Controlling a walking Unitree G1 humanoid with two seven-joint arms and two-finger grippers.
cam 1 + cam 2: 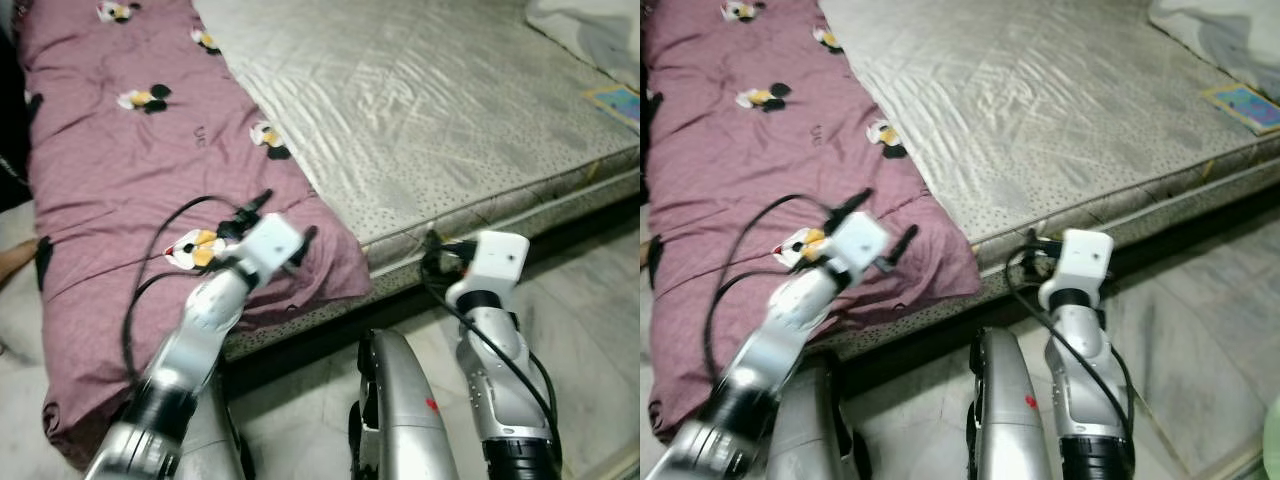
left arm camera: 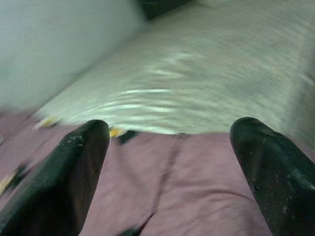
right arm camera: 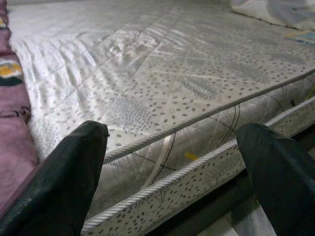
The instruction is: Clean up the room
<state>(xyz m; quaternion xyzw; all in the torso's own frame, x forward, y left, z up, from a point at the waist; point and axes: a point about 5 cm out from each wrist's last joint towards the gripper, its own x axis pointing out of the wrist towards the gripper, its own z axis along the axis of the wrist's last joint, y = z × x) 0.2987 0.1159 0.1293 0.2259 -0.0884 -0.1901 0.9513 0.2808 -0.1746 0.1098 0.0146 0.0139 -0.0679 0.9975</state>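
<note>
A maroon blanket [image 1: 120, 150] with small cartoon character prints lies along the left side of a bare grey mattress [image 1: 420, 100], and its near corner hangs over the bed's front edge. My left gripper [image 1: 283, 220] hovers just above that near corner, open with nothing between its fingers; the left wrist view shows the blanket [image 2: 167, 187] under the open gripper [image 2: 170, 129]. Low at the front edge of the mattress [image 3: 162, 88], my right gripper [image 1: 445, 250] is open and empty, and its wrist view looks across the mattress between the spread fingers [image 3: 173, 132].
A crumpled light cloth [image 1: 590, 30] and a small colourful flat item [image 1: 618, 100] lie at the mattress's far right. Pale tiled floor [image 1: 590, 300] runs in front of the bed. Part of a person [image 1: 15, 262] shows at the left edge beside the blanket.
</note>
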